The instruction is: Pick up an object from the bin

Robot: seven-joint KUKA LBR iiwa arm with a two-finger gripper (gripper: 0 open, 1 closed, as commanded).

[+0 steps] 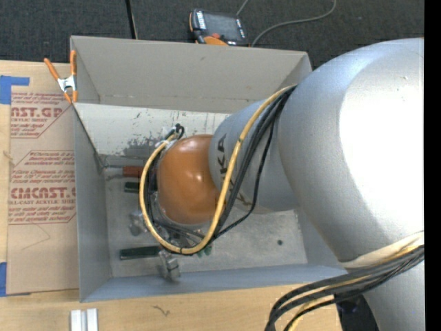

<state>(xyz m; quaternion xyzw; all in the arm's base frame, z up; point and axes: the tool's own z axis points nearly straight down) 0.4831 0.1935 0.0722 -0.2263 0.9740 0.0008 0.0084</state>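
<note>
Black capital letters run up the grey arm (358, 150) just behind its wrist; the lettering (222, 154) is partly covered by cables, and only "KA" can be read. The grey metal bin (193, 74) has tall sloping walls and a scuffed, speckled floor, and it holds only a few loose things, all in its left half. The arm comes in from the right and bends down over the middle, with the round orange cover (182, 185) on its wrist and a yellow cable (145, 185) looping around that cover together with black ones. The gripper (169, 267) hangs low at the bin's front left, close to the front wall. Whether it is spread or closed cannot be told, because the wrist and cables hide most of it, and nothing can be seen held in it. A dark slim stick (140, 252) lies flat on the floor along the front wall with its right end just beside the gripper; whether the two touch cannot be told. Farther back, near the left wall, lie a short red piece (131, 172) and a dark piece (131, 185) close beneath it. One of the gripper's grey metal fingers sits between those two and the stick.
</note>
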